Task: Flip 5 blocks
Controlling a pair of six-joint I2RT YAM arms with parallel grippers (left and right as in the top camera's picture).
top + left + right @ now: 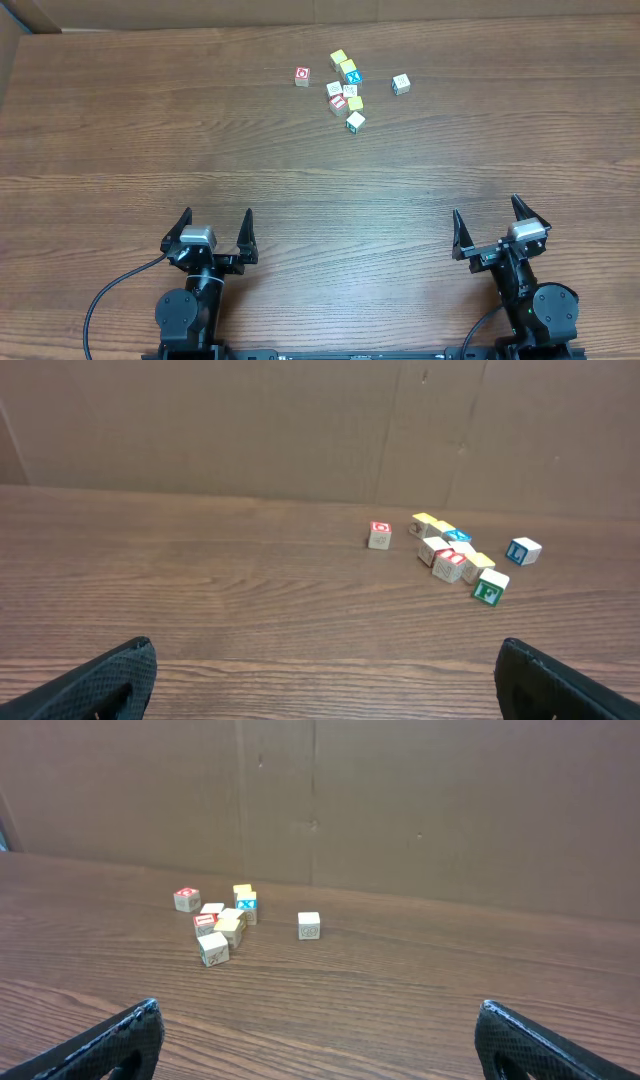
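1. Overhead: the left pincer [213, 228] and right pincer [490, 225] stand released, jaws wide and grasping nothing, at the near side of the table [300, 170]. The blocks [345, 90] lie clustered at the far side, well apart from both.
2. Left wrist: the blocks lie ahead to the right. A red-faced block [379, 535] sits apart on their left.
3. Right wrist: the blocks lie ahead to the left. One pale block [309, 926] sits apart on their right.
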